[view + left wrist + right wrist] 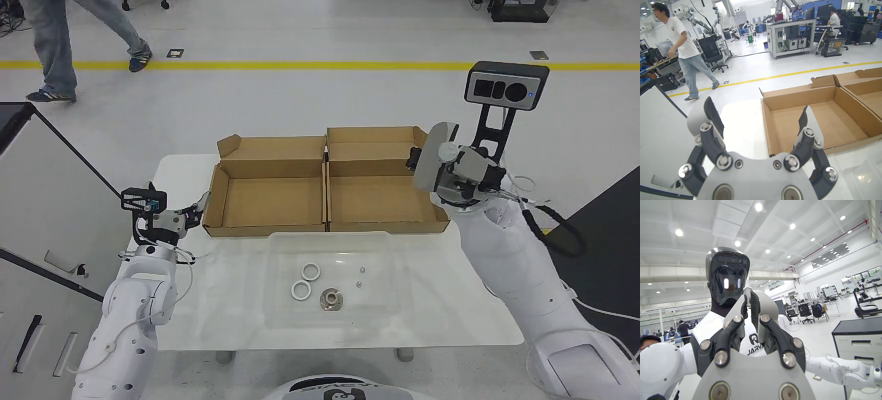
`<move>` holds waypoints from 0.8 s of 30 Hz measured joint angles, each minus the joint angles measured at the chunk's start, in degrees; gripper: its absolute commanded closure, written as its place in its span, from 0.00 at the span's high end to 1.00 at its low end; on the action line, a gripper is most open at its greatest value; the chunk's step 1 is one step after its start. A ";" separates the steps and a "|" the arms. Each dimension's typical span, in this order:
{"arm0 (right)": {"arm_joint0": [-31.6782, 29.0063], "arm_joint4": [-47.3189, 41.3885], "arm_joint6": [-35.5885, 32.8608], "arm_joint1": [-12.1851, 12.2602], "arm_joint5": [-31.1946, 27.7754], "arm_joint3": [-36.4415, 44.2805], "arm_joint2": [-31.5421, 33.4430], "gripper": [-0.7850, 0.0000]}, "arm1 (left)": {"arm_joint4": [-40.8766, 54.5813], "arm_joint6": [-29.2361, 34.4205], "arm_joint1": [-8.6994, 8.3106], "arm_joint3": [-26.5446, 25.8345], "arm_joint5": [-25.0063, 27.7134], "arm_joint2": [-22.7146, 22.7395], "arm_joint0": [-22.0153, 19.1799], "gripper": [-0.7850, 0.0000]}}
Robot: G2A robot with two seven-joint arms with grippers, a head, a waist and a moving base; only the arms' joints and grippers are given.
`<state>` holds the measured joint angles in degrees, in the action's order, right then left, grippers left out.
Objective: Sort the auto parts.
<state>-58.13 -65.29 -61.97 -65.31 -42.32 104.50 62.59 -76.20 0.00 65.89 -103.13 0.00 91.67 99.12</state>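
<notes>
Your right end effector (750, 298) clamped on a bolt (748, 294), upper right of top view beside right box (385, 190) | your left end effector (757, 113) fingers apart, empty, left of left box (265, 195) | rings (301, 290) in tray (380, 300), lower centre, well apart from both.

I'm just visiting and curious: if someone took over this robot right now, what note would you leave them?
Left gripper: open, beside the left box.
Right gripper: shut on a bolt, raised by the right box.
Clear tray holds two white rings, a metal fitting.
Done: bolt lifted.
Left: box it, sort the rest.
</notes>
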 measured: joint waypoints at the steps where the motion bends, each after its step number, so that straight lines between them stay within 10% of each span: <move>1: 0.00 0.00 0.00 0.00 0.00 0.00 0.00 0.00 | 0.00 0.00 0.00 0.00 0.00 0.00 0.00 1.00; 16: -0.04 0.10 0.07 0.01 0.10 0.00 0.06 0.00 | 0.00 0.00 0.00 0.00 0.00 0.00 0.00 1.00; 24: -2.56 10.60 -0.89 1.37 9.43 -0.40 6.97 0.00 | 0.00 0.00 0.00 0.00 0.00 0.00 0.00 1.00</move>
<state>-60.69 -54.69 -62.86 -63.94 -32.88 104.11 69.56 -76.20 0.00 65.89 -103.13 0.00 91.67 99.12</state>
